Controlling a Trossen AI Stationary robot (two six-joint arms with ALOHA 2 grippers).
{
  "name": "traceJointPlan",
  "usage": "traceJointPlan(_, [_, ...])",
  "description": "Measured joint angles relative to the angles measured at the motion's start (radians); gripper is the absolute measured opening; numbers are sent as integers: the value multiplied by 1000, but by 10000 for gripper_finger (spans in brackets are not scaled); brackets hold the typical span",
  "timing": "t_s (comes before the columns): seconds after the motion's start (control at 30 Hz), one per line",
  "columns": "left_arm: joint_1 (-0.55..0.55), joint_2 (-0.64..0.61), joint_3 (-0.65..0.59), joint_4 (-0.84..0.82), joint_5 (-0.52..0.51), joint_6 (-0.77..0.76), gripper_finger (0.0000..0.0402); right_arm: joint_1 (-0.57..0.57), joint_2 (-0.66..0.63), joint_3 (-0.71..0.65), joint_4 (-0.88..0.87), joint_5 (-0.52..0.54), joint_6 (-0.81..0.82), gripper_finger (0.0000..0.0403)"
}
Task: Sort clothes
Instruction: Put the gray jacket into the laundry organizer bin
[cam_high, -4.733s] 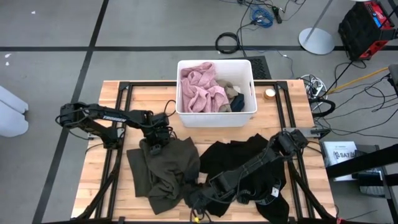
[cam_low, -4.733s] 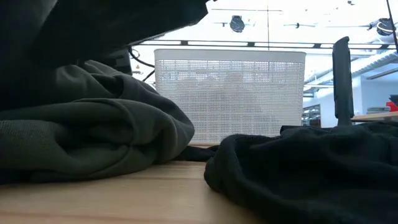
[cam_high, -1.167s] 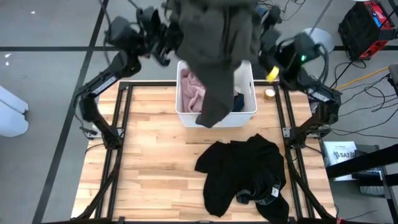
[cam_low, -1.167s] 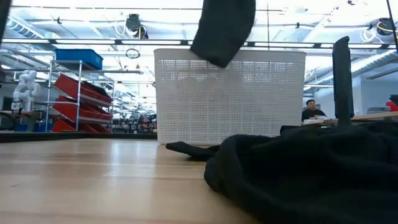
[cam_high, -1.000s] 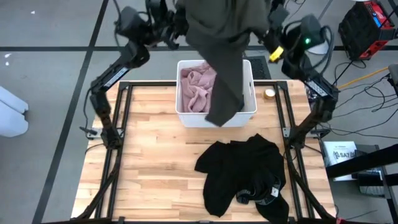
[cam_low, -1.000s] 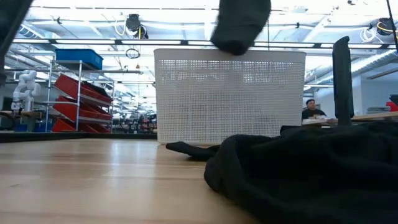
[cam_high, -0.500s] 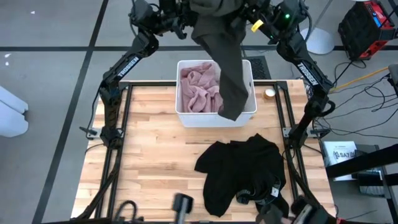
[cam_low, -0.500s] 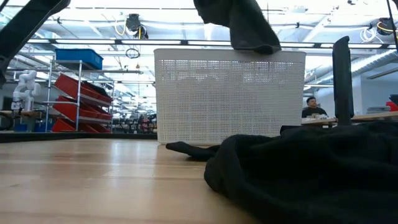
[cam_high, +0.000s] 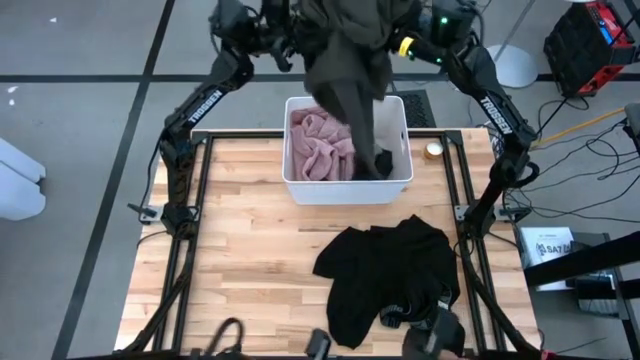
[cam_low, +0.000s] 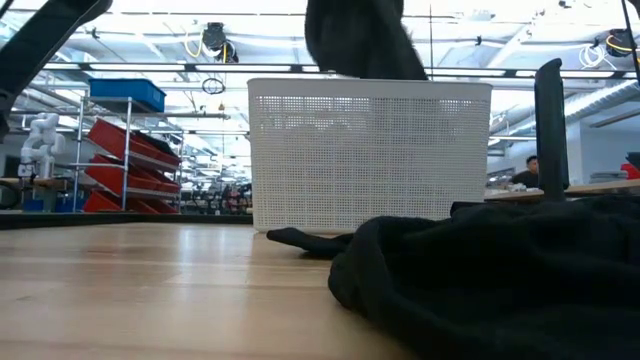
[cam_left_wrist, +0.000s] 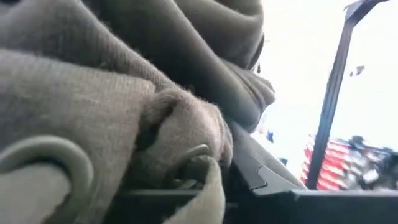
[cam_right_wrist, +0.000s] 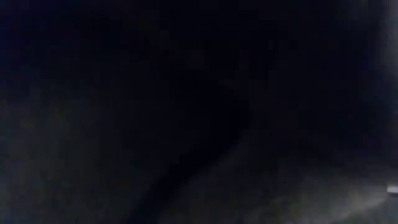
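Both arms are raised high over the far edge of the table, meeting above the white bin (cam_high: 396, 178). The left gripper (cam_high: 293, 30) is clamped tight on the olive-green garment (cam_high: 347, 60); the left wrist view is filled with bunched olive cloth (cam_left_wrist: 112, 106) pressed against the fingers. The right gripper (cam_high: 400, 35) is also closed down; it appears to be holding the same garment from the right side, though its wrist view is almost wholly dark and confirms little. The olive-green garment hangs from between the two grippers, a long fold trailing down so that its lower end reaches into the right half of the bin. In the low view the dark hanging cloth (cam_low: 355, 40) meets the bin's top rim (cam_low: 370, 84). Inside the bin, the fuzzy pink garment (cam_high: 318, 145) fills the left half; whatever lies under the olive tail on the right is hidden. The black garment (cam_high: 385, 275) lies crumpled on the wooden table (cam_high: 230, 250), near and right of centre, only a small gap from the bin, and in the low view its mass (cam_low: 480, 270) fills the near right. A small round tan object (cam_high: 433, 151) sits on the table just right of the bin.
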Motion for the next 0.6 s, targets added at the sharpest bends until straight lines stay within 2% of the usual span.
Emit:
traceJointPlan(0.07, [-2,0,-2,-160,45,77,11,-8,1,0,-141,-20,-21,25])
traceJointPlan(0.13, [-15,0,-2,-376,54,231,11,-12,2,0,-265,-12,-53,25])
traceJointPlan(0.27, [-48,5,-2,-847,-78,622,11,-34,5,-4,-456,-6,-65,25])
traceJointPlan(0.33, [-72,23,-3,-1017,-141,767,11,-42,4,-27,-514,1,-53,25])
traceJointPlan(0.4, [-105,48,-4,-1121,-172,850,11,-43,3,-71,-572,2,-41,24])
traceJointPlan(0.47, [-142,70,-4,-1158,-204,878,11,-43,2,-141,-610,0,-39,24])
traceJointPlan(0.6, [-209,113,-4,-1191,-326,902,11,-41,-39,-331,-573,8,-26,24])
